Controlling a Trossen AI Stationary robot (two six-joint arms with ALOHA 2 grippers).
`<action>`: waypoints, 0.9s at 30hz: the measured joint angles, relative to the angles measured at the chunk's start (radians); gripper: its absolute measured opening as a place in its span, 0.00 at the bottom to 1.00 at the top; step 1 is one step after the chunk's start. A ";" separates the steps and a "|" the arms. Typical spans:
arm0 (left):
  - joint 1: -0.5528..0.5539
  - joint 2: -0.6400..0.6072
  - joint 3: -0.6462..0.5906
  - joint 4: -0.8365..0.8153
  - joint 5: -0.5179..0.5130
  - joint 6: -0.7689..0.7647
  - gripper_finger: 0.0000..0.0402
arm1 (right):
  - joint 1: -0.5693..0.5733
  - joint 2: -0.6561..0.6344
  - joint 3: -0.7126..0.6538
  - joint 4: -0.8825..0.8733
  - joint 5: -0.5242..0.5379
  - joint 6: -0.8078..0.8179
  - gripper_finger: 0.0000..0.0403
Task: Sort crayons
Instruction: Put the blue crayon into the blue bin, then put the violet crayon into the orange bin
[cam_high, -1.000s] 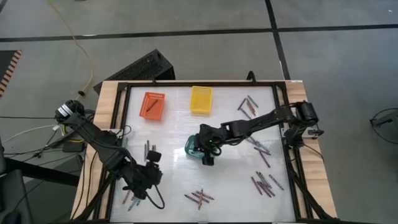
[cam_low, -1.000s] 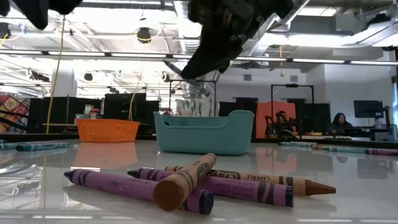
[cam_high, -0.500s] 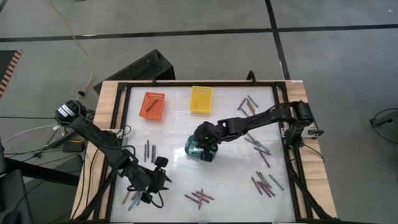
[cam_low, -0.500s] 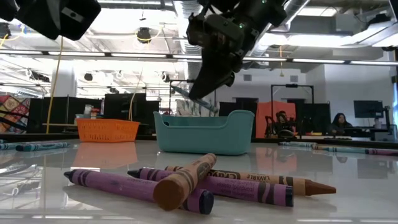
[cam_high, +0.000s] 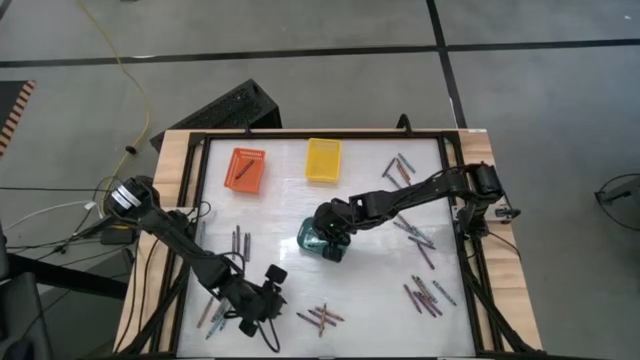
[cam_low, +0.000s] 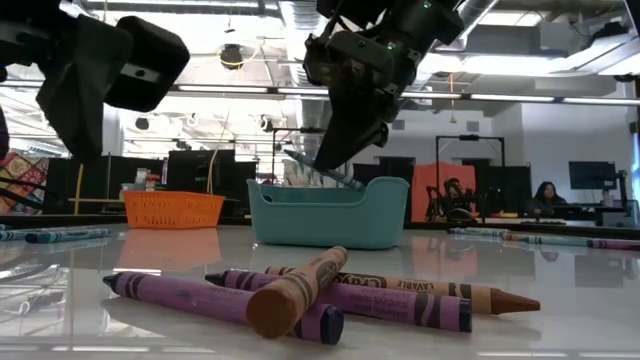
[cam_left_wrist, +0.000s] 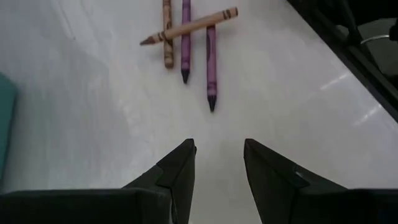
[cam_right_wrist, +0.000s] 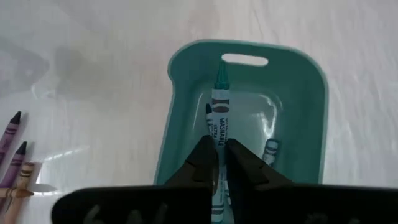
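Observation:
My right gripper (cam_right_wrist: 219, 163) hangs over the teal basket (cam_high: 322, 240), shut on a teal crayon (cam_right_wrist: 219, 109) that points up and to the left over the basket (cam_right_wrist: 180, 81). Other crayons (cam_right_wrist: 270, 149) lie on the basket's floor. My left gripper (cam_left_wrist: 219, 149) stands open above the bare table near the front edge, nothing between its fingers. Ahead of it a small heap of purple and brown crayons (cam_left_wrist: 186, 31) lies crossed on the table; the same heap (cam_high: 320, 317) shows in the high view and close up in the low view (cam_low: 320, 290). My right gripper pinches the teal crayon's middle between its two fingers. The fingers slant down from above, and the crayon runs across them. Its pointed end (cam_right_wrist: 221, 67) sticks out ahead over the basket's inside, and the crayon slants upward to that end in the low view (cam_low: 320, 165).
An orange basket (cam_high: 246, 170) with one crayon and a yellow basket (cam_high: 323, 160) stand at the far side. Loose crayons lie in groups at the right (cam_high: 425, 295), far right (cam_high: 398, 170), centre right (cam_high: 415, 235) and left (cam_high: 240, 242). A black frame rims the table.
My left gripper has sunk and gone toward the near edge and the right, closing on the crayon heap, still open. My right gripper has stayed over the teal basket and rolled its wrist; the teal crayon now slants lower toward the basket.

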 joint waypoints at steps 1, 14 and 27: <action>0.002 0.009 0.007 -0.005 -0.007 0.007 0.32 | 0.000 0.000 0.000 -0.004 0.000 0.002 0.10; 0.054 0.149 0.021 0.202 0.160 0.013 0.32 | 0.001 -0.002 0.000 -0.002 0.000 0.028 0.26; 0.060 0.194 0.042 0.284 0.074 -0.013 0.32 | 0.083 -0.020 0.000 -0.059 0.001 0.059 0.31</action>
